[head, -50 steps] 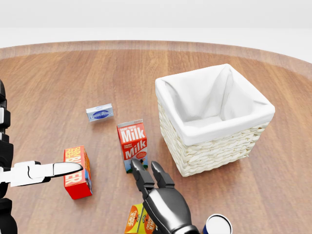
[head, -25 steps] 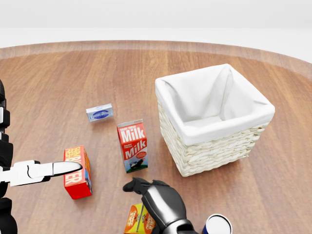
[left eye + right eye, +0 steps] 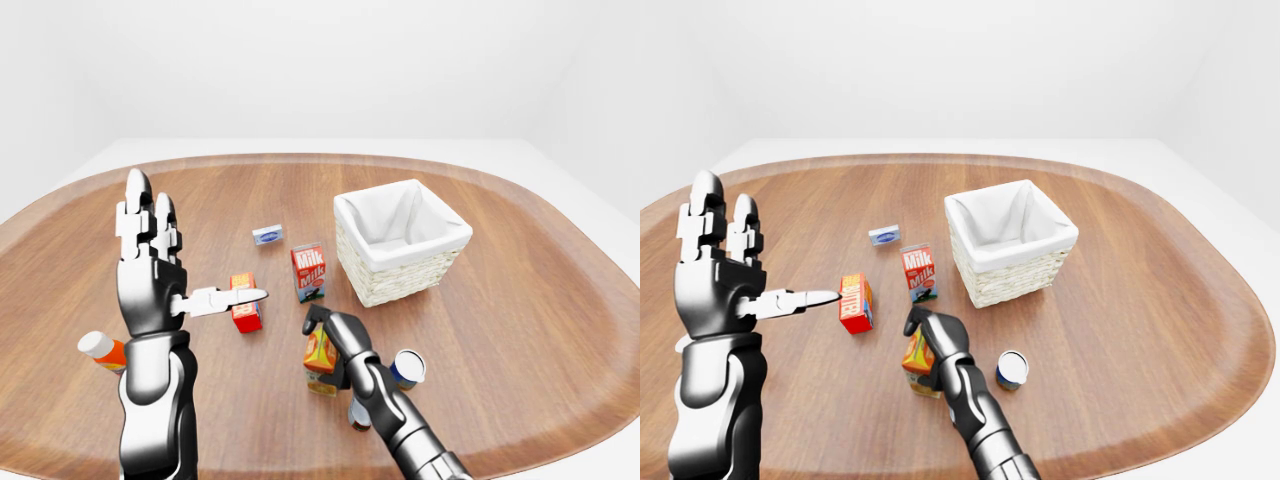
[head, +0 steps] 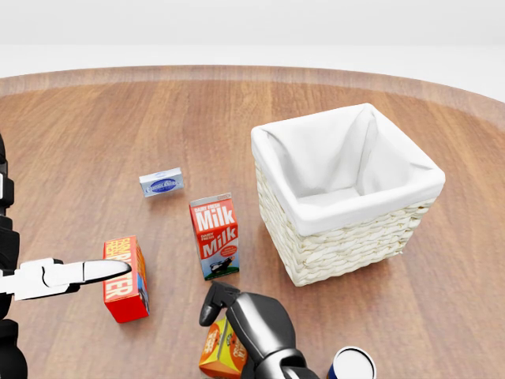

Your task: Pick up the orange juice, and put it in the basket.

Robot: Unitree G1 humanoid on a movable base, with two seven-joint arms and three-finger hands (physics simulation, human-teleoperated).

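Right hand [image 4: 248, 324], glossy black with jointed fingers, is wrapped around the top of the orange juice carton [image 3: 919, 364], which tilts near the lower edge of the head view, just below the milk carton [image 4: 215, 236]. Left hand [image 3: 150, 270] is raised and spread, palm flat, its white thumb pointing toward the red box [image 4: 126, 278] and holding nothing. Right of the milk stands the square wicker basket [image 4: 351, 241], woven pale and lined with white cloth. A small blue-and-white packet [image 4: 161, 182] lies flat farther up the oval wood-grain desk [image 4: 102, 142]. A round blue can [image 3: 1012, 369] sits right of the juice.
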